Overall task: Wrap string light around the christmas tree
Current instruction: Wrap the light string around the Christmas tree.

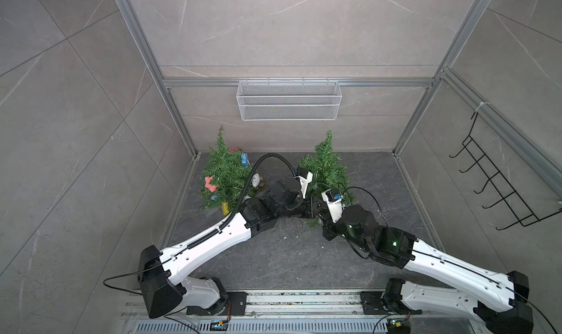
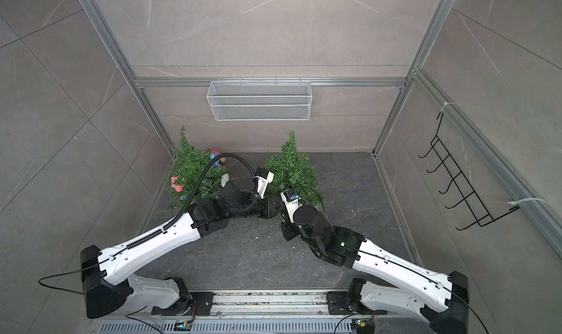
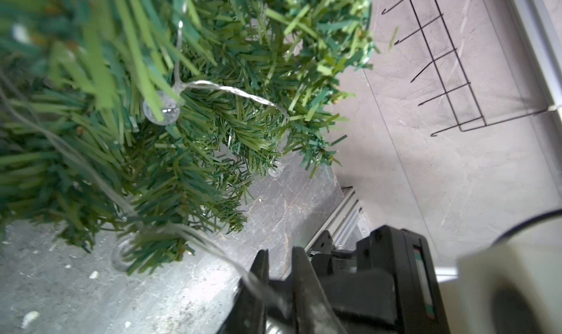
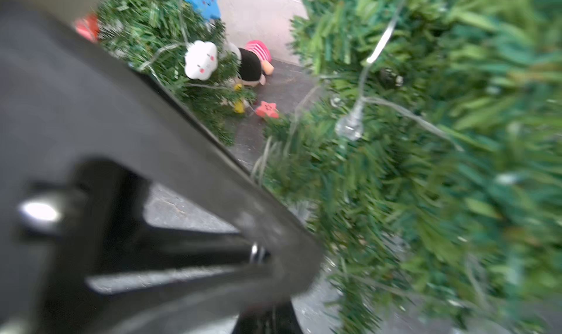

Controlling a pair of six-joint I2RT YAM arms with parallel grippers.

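The left gripper [image 3: 279,274], jaws slightly parted, has the string light [image 3: 231,90] running between them. The right gripper [image 1: 321,218], close beside it, is closed, its catch hidden. Just beyond both, clear twisted wire and round glassy bulbs [image 3: 160,112] drape the lower branches of the green christmas tree [image 1: 327,165].

In both top views the light is soft, even and fairly bright, and the shadows on the dark desk [image 1: 289,256] are weak. The frame bars [image 1: 137,43] lean outward near the edges. In the left wrist view the bulb [image 3: 159,112] is sharp, but the nearest branches of the tree [image 3: 76,59] are out of focus. The right wrist view is much blurred: the green needles smear, while the white cloud ornament [image 4: 200,60] is clearer.
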